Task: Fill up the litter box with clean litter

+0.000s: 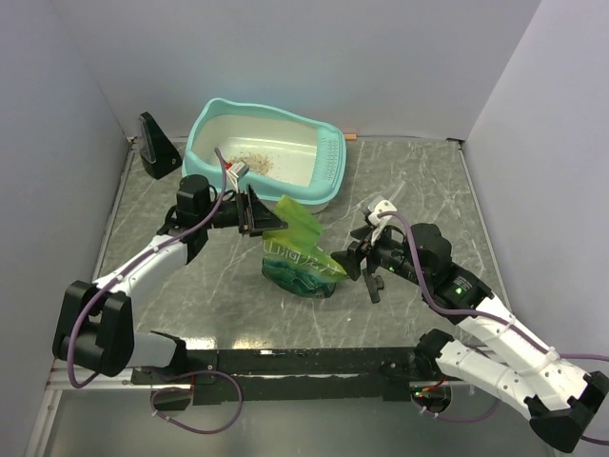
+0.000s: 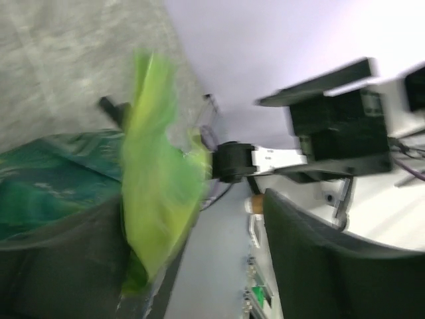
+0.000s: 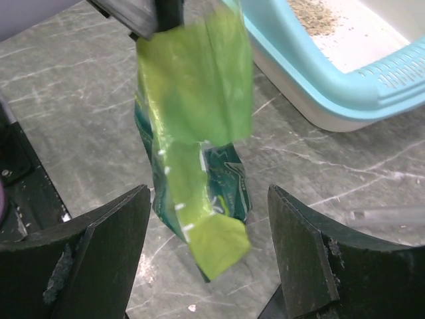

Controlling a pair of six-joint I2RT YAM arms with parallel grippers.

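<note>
The litter box [image 1: 202, 126] stands at the back of the table, with a thin patch of clean litter [image 1: 252, 160] on its cream floor. Its slotted turquoise end [image 3: 372, 83] and some litter [image 3: 315, 16] show in the right wrist view. A green printed pouch [image 1: 297, 252] stands tilted in front of the box. My left gripper [image 1: 259, 217] is at the pouch's lime top. In the left wrist view its jaws stand wide apart [image 2: 199, 219], with the blurred pouch [image 2: 156, 186] against one finger. My right gripper [image 1: 360, 267] is open and empty to the right of the pouch [image 3: 199, 133].
A black wedge-shaped object [image 1: 155, 145] stands at the back left by the wall. A translucent whitish scoop handle [image 3: 388, 214] lies on the table near the right gripper, in front of the box. Grey walls close in the left, back and right sides.
</note>
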